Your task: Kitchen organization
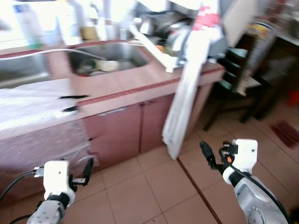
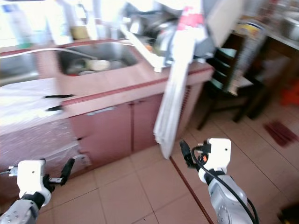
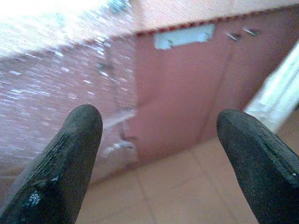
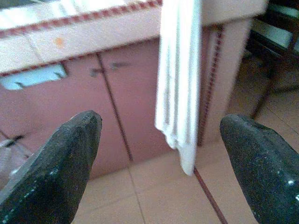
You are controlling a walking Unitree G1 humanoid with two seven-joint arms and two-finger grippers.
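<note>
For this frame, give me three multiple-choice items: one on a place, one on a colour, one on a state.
1. Where does the white cloth hang?
A. Off the counter's edge, in front of the cabinet doors
B. Inside the sink
C. Flat on the floor

2. What colour are the cabinet doors?
A. Green
B. Reddish-brown
C. Black

3. How are the left gripper and right gripper?
A. Both open, holding nothing
B. Both shut on the cloth
C. Left shut on a cup

Answers: A, the cloth drapes below the counter; B, the door fronts show it; A, each wrist view shows fingers apart.

White cloth (image 2: 175,88) hangs over the counter (image 2: 117,86).
</note>
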